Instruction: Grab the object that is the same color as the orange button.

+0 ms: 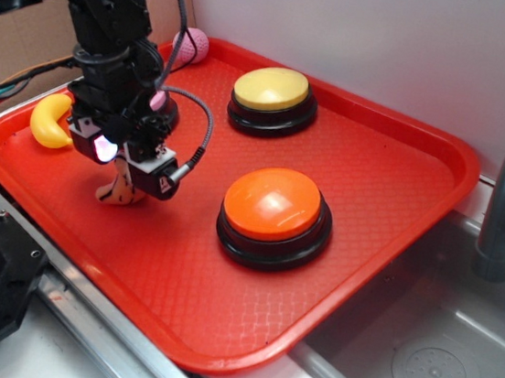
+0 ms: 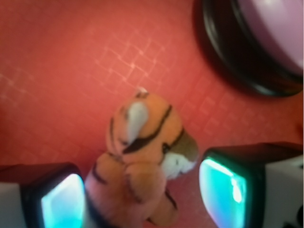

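While I hang low over the left part of the red tray [image 1: 399, 198], my gripper [image 1: 125, 157] has its two fingers apart, one on each side of the tiger toy [image 2: 140, 166], and I cannot tell if the pads [image 2: 64, 202] touch it. At the far left edge of the tray lies a yellow banana [image 1: 51, 120], just beside my arm. The tiger toy sits under my gripper on the near-left part of the tray; in the exterior view only its lower striped end shows. In the wrist view its long axis runs from the near edge of the picture toward the far side, with the head end pointing up and slightly right. A pink ball [image 1: 193, 46] rests at the far left rim. To the right stands the yellow button [image 1: 272, 99], far on the tray, and the orange button [image 1: 273, 216] is nearer, well apart from the toy. A pink-domed button [image 2: 266, 38] stands just behind my wrist.
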Available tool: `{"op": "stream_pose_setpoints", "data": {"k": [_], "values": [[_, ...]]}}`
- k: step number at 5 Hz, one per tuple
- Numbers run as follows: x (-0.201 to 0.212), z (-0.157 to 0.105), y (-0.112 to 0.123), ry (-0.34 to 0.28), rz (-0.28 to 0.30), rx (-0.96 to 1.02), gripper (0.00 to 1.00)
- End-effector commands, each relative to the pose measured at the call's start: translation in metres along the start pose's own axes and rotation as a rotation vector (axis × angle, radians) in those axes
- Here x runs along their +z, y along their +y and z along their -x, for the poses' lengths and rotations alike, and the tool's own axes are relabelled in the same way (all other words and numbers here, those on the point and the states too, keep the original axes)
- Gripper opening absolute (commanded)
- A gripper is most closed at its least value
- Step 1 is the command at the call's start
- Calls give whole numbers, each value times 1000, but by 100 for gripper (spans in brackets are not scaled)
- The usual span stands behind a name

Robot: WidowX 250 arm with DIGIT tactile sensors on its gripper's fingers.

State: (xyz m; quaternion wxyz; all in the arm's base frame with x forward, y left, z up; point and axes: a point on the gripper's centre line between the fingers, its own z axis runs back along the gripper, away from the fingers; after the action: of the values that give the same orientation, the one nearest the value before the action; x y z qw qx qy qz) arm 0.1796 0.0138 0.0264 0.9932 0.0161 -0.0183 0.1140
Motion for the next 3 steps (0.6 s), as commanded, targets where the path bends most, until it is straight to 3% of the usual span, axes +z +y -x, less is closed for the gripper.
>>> {"op": "stream_pose_setpoints", "data": {"k": [1, 2, 3], "values": [[-7, -1, 10, 24, -14, 63, 0], [2, 0, 11, 45, -19, 81, 0], [27, -1, 13, 71, 15, 94, 0]]}}
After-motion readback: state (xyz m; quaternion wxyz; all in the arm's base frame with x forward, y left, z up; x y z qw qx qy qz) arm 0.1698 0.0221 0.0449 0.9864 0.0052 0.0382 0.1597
